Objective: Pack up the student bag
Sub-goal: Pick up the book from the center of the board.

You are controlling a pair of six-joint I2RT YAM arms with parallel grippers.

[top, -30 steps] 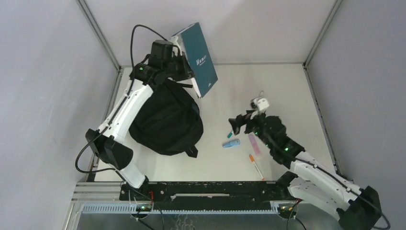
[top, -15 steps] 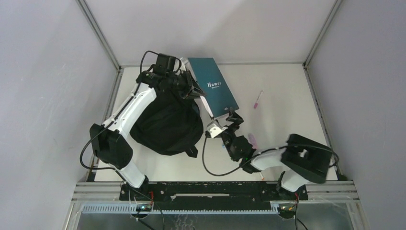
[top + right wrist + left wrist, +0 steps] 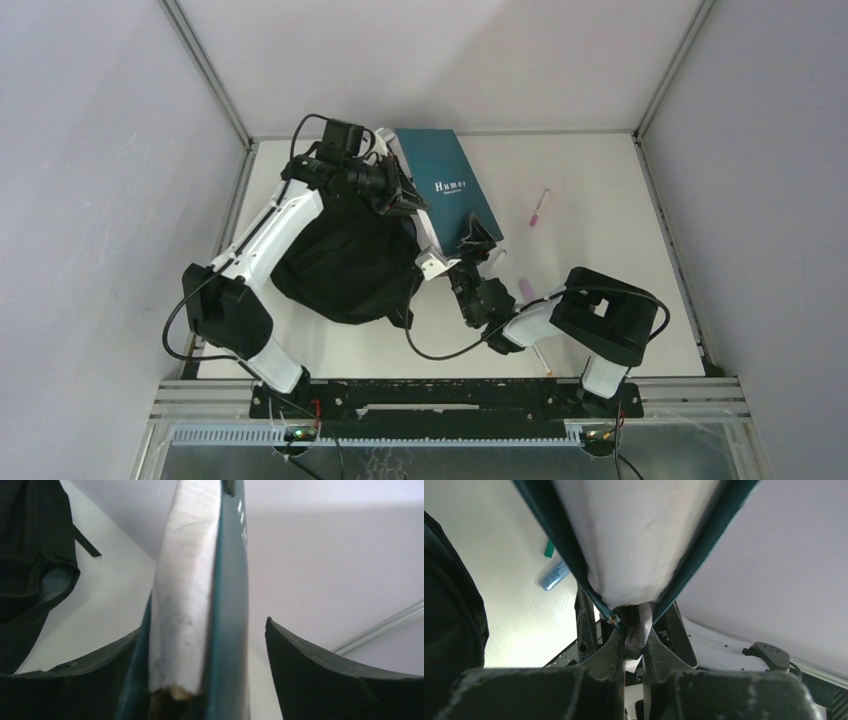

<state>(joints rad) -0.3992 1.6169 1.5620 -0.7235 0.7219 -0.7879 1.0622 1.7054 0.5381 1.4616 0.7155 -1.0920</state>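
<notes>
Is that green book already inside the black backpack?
No, the teal book is outside the black backpack, with its corner pinched by the left arm's fingers beside it.

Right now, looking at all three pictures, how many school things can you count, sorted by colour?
Black: 1, the backpack
Teal: 1, the book
Pink: 2, a pen and a short stick
Blue: 1, a tube
Green: 1, a small piece
White and orange: 1, a marker
Total: 7; the right arm may hide more.
</notes>
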